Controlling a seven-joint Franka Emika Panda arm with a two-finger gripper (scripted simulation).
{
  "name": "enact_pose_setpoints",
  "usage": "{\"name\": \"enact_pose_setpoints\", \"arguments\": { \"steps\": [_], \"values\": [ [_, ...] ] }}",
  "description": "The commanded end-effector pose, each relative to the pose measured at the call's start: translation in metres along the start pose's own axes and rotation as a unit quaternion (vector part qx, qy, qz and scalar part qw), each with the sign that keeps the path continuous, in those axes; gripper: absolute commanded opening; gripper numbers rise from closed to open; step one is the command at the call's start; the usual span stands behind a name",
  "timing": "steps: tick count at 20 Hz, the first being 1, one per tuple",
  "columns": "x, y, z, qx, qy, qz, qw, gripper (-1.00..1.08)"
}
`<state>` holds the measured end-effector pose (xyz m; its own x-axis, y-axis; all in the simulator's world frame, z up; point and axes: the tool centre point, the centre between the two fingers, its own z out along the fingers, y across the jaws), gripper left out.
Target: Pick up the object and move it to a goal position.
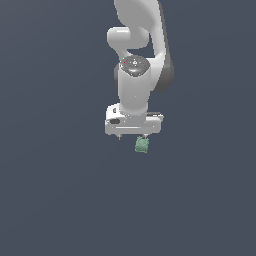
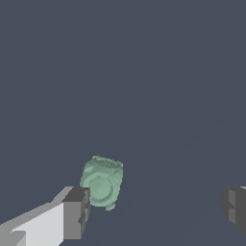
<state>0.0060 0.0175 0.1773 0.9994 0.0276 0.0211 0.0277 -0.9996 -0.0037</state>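
In the exterior view the arm is seen pointing down, with the green object just below the gripper, toward that view's right; the fingers are barely made out there. In the wrist view the jaws are shown spread wide. The object is seen just beside one fingertip, well apart from the other, ungripped.

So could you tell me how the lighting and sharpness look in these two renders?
Exterior view: flat, even light, soft highlights on the white arm, no cast shadow under the object. Wrist view: object sharp, bumps shaded; fingers cropped at the frame edge; no glare or blur.
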Motion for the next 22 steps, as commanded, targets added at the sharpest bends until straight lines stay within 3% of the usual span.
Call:
{"name": "enact_pose_setpoints", "arguments": {
  "steps": [1,13,22],
  "values": [
    [0.0,0.0,0.0,0.0,0.0,0.0,1.0,1.0],
    [0.002,-0.001,0.006,0.009,0.002,-0.011,0.9999,1.0],
    [-0.007,-0.013,0.023,0.007,-0.001,0.017,0.9998,1.0]
  ]
}}
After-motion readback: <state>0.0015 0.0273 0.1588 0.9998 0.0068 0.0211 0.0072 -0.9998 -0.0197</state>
